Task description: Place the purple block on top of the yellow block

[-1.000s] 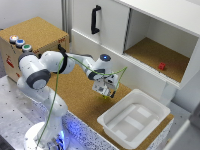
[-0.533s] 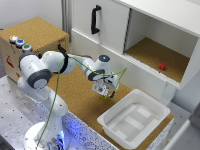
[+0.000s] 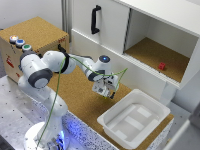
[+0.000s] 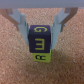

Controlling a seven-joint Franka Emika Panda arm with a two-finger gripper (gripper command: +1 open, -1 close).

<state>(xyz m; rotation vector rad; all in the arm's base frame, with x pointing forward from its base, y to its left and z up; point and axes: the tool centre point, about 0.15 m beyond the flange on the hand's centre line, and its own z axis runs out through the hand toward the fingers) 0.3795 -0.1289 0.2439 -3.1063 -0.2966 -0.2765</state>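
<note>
In the wrist view a purple block (image 4: 41,40) with yellow letters sits between my two fingers (image 4: 22,27). It rests right on top of the yellow block (image 4: 41,58), which has a dark mark on its face and stands on the cork surface. My gripper (image 4: 41,39) is shut on the purple block's sides. In the exterior view the gripper (image 3: 104,91) hangs low over the cork board, to the exterior view's left of the white tub. A bit of the yellow block shows under it there.
A white tub (image 3: 150,107) stands close by on the exterior view's right of the gripper. A small red cube (image 3: 162,66) lies in the open cabinet. A closed door with a black handle (image 3: 94,19) and a cork-topped box with buttons (image 3: 35,30) stand behind.
</note>
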